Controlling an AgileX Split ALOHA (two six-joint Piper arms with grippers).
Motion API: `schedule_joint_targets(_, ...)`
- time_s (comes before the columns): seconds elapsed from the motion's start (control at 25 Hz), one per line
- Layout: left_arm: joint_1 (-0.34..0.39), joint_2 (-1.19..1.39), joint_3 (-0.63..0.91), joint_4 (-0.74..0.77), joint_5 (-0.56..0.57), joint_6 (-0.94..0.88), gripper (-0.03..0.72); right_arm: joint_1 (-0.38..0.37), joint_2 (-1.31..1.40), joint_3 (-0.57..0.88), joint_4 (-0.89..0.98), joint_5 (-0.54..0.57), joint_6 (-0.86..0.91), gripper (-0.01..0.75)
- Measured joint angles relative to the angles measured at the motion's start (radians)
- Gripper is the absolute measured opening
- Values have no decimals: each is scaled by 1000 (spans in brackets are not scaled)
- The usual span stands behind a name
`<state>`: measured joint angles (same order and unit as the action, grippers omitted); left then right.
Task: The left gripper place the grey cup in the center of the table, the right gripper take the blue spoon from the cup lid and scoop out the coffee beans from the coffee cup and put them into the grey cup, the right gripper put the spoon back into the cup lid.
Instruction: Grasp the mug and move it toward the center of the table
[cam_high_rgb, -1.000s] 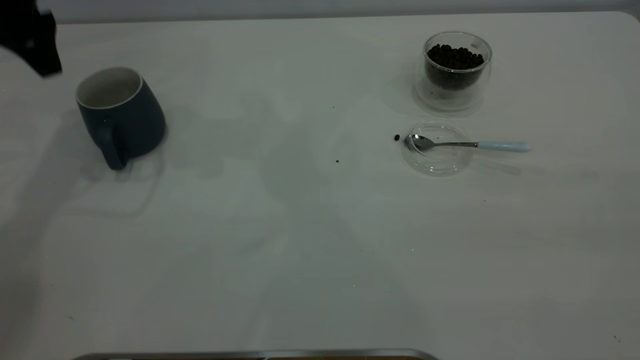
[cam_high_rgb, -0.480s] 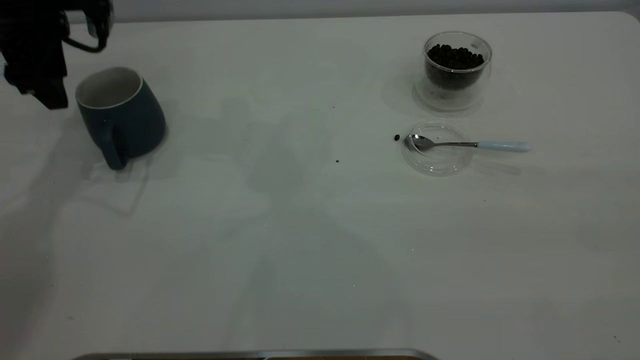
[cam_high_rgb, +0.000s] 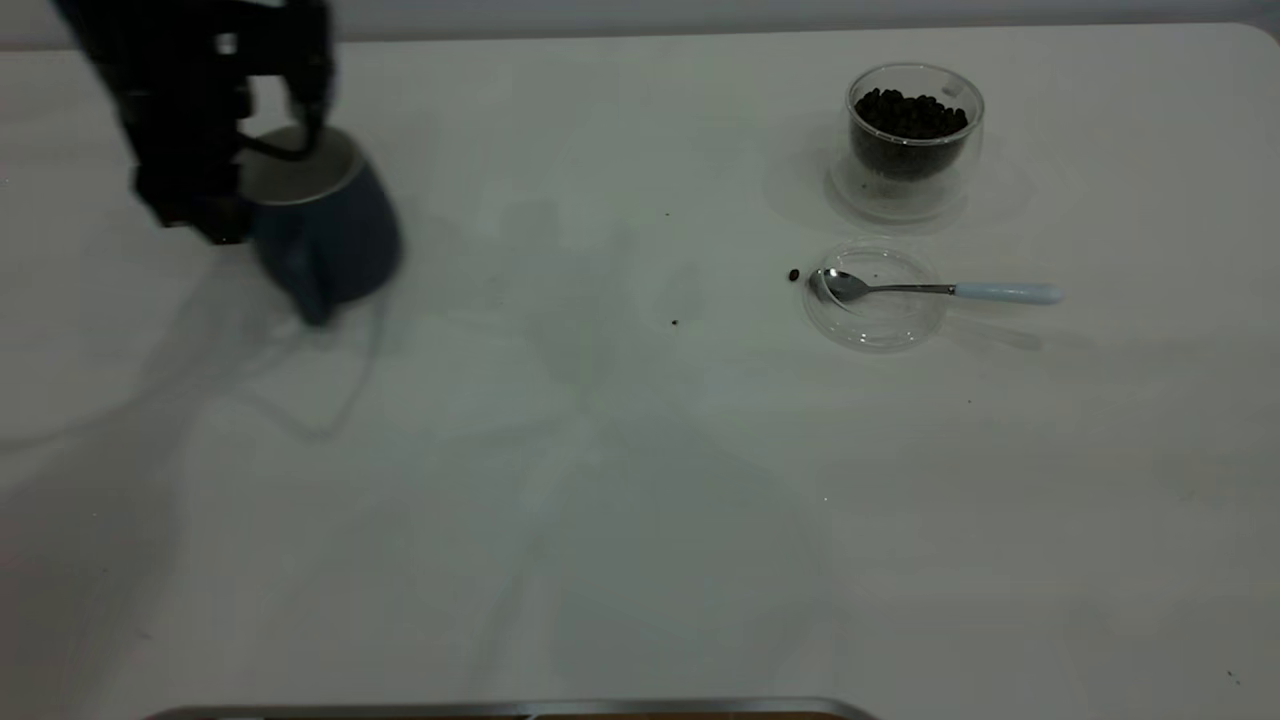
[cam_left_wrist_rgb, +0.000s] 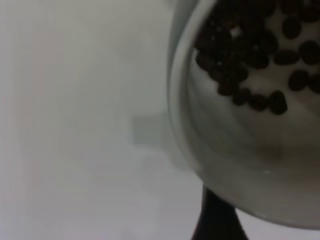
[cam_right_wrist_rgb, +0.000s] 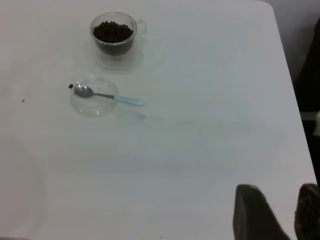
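The table (cam_high_rgb: 640, 520) centre lay well to the right of the cup (cam_high_rgb: 335, 235), which stood at the far left with the left gripper (cam_high_rgb: 232, 212) at its rim; I could not tell whether it was clamped. The left wrist view alone showed beans (cam_left_wrist_rgb: 250, 55) inside the cup. The right gripper (cam_right_wrist_rgb: 280, 215), seen only in its own view, hung apart, well off from the coffee cup (cam_high_rgb: 915, 130), lid (cam_high_rgb: 875, 322) and spoon (cam_high_rgb: 940, 290), whose handle pointed right.
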<state>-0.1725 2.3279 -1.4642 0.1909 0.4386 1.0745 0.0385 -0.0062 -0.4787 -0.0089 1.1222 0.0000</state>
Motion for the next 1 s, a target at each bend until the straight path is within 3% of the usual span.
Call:
schedule_joint_targets(0.6,-242,6,0,-236,-249,0,567,0,0,0,0,0,0,240)
schedule_joint_targets(0.76,-266,-11,0,-245,-219,-17,567,0,0,0,0,0,0,240)
schedule_joint_targets(1.0,-274,-205,0,-246,-51,-186,567,0,0,0,0,0,0,240)
